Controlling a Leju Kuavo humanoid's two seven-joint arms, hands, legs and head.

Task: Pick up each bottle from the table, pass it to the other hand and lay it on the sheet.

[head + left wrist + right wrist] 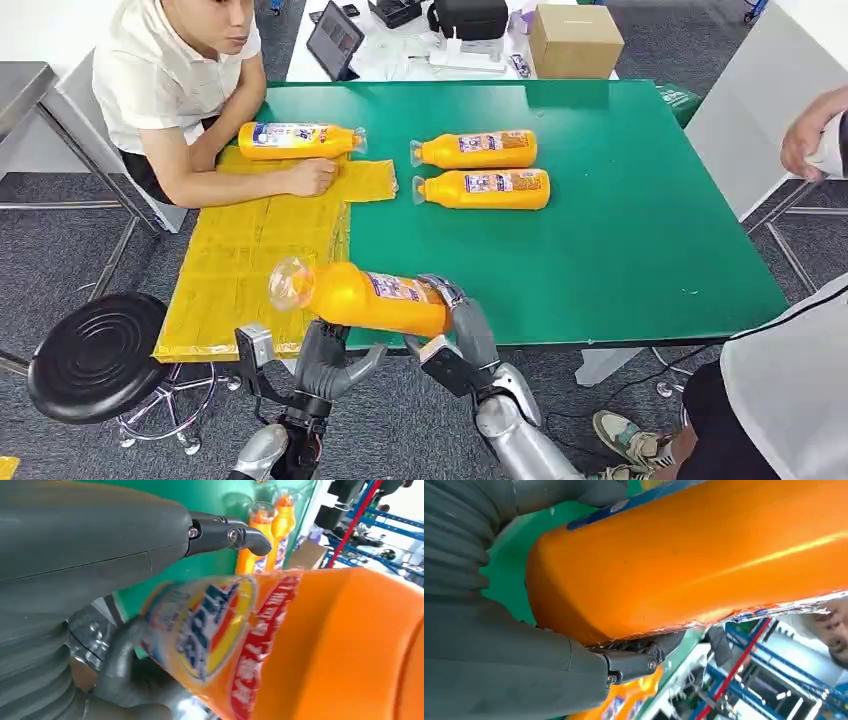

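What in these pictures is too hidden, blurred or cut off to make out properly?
- Held bottle: the print on its label is blurred in the left wrist view.
- Left hand: in the head view the bottle hides some of its fingers, but it is open and does not grip yet.
- Right hand: its fingers around the bottle's base are mostly hidden by the bottle.
- Two bottles on the table: label text too small in the head view.

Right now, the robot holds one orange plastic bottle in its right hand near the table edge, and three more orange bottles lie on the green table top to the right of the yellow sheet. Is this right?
Not quite. In the head view, two orange bottles lie on the green table top; the third orange bottle lies on the yellow sheet, beside the seated person's arm. The held bottle is as you say.
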